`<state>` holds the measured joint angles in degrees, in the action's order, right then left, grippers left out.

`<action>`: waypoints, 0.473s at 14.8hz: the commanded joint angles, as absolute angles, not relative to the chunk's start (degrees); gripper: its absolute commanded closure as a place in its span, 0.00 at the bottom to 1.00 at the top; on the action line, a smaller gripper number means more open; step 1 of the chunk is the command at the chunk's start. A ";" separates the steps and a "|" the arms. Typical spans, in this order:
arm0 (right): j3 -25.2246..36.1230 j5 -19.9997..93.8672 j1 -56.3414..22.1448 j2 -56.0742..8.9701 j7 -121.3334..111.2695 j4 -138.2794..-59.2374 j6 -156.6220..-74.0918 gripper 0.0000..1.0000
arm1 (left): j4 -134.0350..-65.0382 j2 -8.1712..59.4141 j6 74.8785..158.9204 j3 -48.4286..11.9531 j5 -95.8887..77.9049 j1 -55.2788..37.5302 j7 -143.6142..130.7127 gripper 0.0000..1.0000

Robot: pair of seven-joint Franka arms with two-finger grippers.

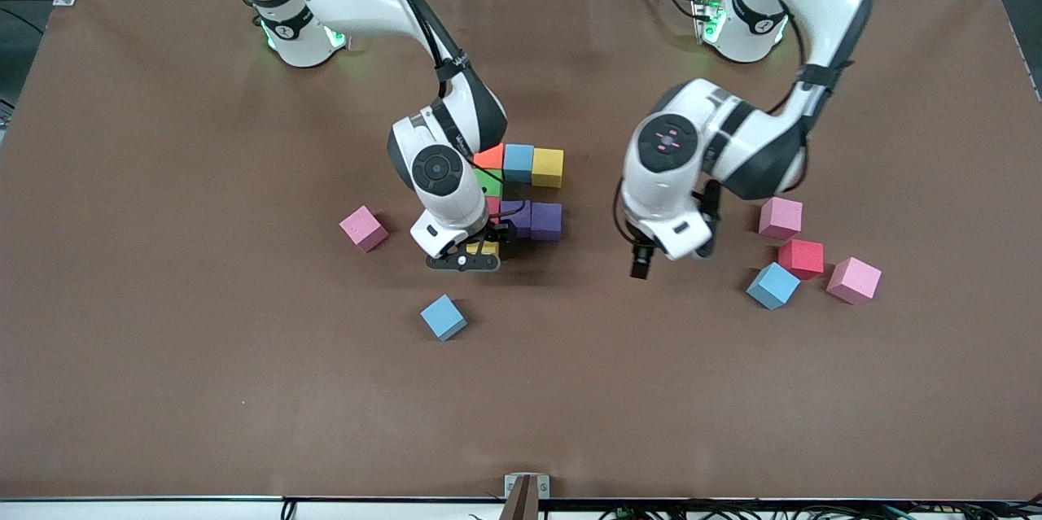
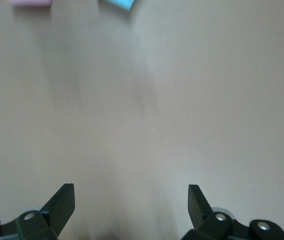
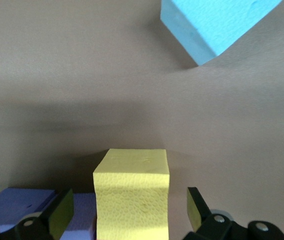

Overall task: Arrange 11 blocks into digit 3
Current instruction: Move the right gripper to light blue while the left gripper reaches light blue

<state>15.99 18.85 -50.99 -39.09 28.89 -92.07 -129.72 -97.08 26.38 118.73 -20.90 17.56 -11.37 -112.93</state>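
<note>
The partly built digit 3 lies mid-table: an orange block (image 1: 489, 155), a blue block (image 1: 518, 162) and a yellow block (image 1: 547, 167) in a row. A green block (image 1: 488, 181) and a red block (image 1: 493, 207) sit nearer the camera, then two purple blocks (image 1: 531, 219). My right gripper (image 1: 466, 261) stands open around a second yellow block (image 3: 132, 195) resting on the table beside the purple ones (image 3: 17, 205), with a gap at each finger. A loose blue block (image 1: 444, 316) lies nearer the camera. My left gripper (image 1: 643, 264) hangs open over bare table.
Toward the left arm's end lie a red block (image 1: 801, 258), a blue block (image 1: 772, 285) and two pink cubes (image 1: 781, 217) (image 1: 854, 280). Another pink cube (image 1: 363, 228) sits toward the right arm's end. The brown table mat (image 1: 244, 390) is bare near the camera.
</note>
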 commanded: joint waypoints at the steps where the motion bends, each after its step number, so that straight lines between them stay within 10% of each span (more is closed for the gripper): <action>1: 17.05 18.98 -49.75 -34.47 28.56 -92.81 -124.12 0.00 | -103.17 22.07 118.65 -21.71 16.26 -6.17 -102.96 0.00; 7: 24.68 18.90 -48.43 -31.64 28.92 -93.08 -117.96 0.00 | -108.19 21.18 121.73 -22.68 16.26 6.05 -73.53 0.00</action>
<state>22.47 18.84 -48.48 -33.27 28.91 -91.25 -119.28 -105.34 22.89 120.09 -21.74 17.29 2.18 -83.14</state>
